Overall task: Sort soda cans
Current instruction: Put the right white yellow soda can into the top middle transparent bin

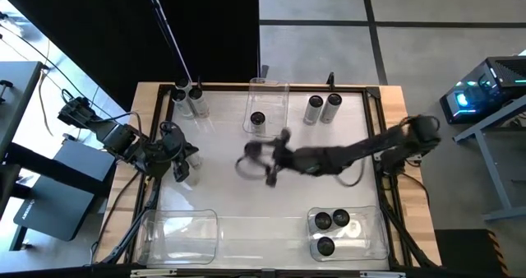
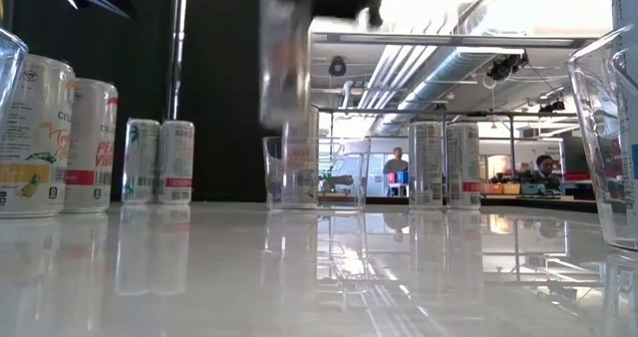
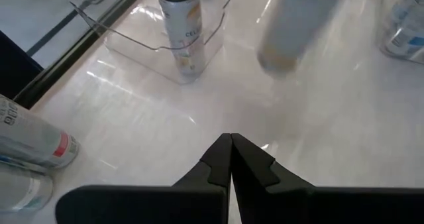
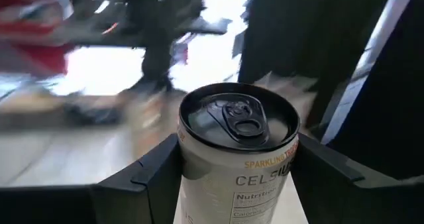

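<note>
Right gripper (image 4: 232,177): clamped on a can (image 4: 237,151) carried upright above mid-table, clear of the surface; the low view shows it only as a blur.
Left gripper (image 3: 230,159): fingers pressed together, empty, at the table's left side.
Far bin (image 1: 269,93): one can (image 1: 258,122) standing at its near end.
Near right bin (image 1: 374,229): three cans (image 1: 333,229) upright inside.
Near left bin (image 1: 177,237): appears to hold nothing, though glare obscures it.
Loose cans: three at the far left corner, a pair (image 1: 322,108) right of the far bin.
</note>
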Robot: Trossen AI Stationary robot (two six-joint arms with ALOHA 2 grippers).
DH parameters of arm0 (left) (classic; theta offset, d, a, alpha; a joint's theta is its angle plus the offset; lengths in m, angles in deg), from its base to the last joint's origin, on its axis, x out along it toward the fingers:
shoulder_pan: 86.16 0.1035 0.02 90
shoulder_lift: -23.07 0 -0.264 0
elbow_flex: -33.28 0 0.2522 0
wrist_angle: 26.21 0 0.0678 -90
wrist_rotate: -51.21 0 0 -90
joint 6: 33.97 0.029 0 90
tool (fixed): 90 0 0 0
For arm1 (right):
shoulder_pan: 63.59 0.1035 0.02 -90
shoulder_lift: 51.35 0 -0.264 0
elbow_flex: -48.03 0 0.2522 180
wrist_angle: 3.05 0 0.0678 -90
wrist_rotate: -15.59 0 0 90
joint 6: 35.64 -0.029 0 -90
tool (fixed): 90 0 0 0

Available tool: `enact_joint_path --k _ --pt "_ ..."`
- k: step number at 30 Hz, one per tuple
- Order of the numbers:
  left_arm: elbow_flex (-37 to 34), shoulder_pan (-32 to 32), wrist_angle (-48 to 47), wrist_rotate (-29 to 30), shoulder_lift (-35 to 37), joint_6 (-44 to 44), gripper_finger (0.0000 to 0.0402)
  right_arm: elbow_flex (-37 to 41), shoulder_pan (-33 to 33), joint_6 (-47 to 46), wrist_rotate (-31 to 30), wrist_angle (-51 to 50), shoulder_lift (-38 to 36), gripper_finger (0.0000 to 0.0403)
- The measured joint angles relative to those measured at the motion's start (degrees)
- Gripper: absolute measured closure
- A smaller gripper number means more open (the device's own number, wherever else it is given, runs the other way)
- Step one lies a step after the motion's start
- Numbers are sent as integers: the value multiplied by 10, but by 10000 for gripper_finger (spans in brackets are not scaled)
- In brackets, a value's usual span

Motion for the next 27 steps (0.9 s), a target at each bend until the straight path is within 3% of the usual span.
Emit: enact_joint_path --k 5,9,13,17,19,23,27 --pt "0 0 0 0 0 0 401 2 -55 67 -31 -15 -73 179" --pt "0 0 0 0 0 0 401 19 -110 50 -20 -29 -85 179" --pt "0 0 0 2 0 1 401 73 -143 10 -20 39 -84 179" --pt "0 0 -1 2 0 2 401 148 -153 -9 -21 139 -80 179" --pt "0 0 -1 3 0 1 401 178 -154 -14 -9 143 -72 179" --pt "0 0 -1 3 0 1 401 184 -146 -31 -9 194 -82 180" --pt "0 0 0 4 0 0 401 186 -137 -19 -10 166 -75 180"
